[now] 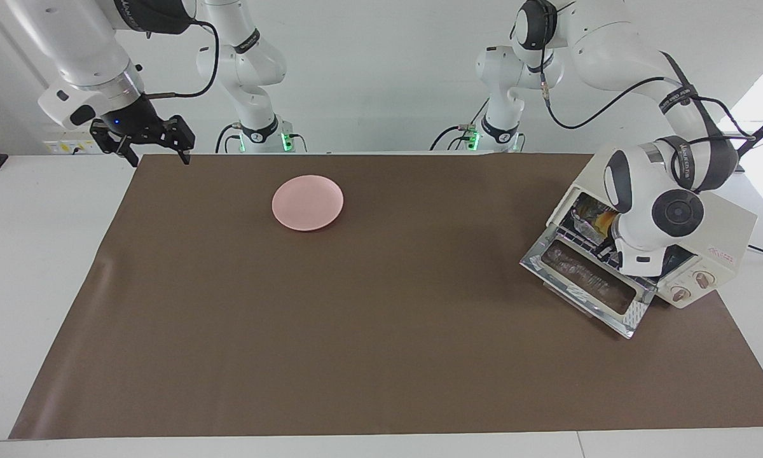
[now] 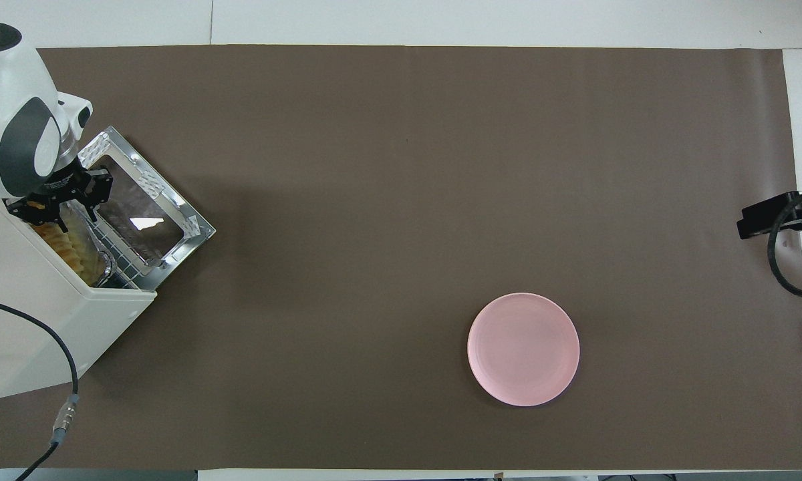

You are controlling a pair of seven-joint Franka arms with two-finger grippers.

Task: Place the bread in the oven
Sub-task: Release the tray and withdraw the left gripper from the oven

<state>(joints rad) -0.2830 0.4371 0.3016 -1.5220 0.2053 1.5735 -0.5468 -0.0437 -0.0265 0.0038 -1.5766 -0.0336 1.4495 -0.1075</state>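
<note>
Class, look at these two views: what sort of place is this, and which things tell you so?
Probably a robotics lab staged as a kitchen: left gripper at a toaster oven, a brown mat, a lone pink plate.

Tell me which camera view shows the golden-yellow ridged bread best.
The overhead view: the golden-yellow ridged bread lies in plain sight inside the cream-white toaster oven, beside the left gripper. In the facing view, only a small yellow part shows past the left arm.

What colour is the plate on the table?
Pale pink, plain; the plate shows best in the overhead view.
</note>
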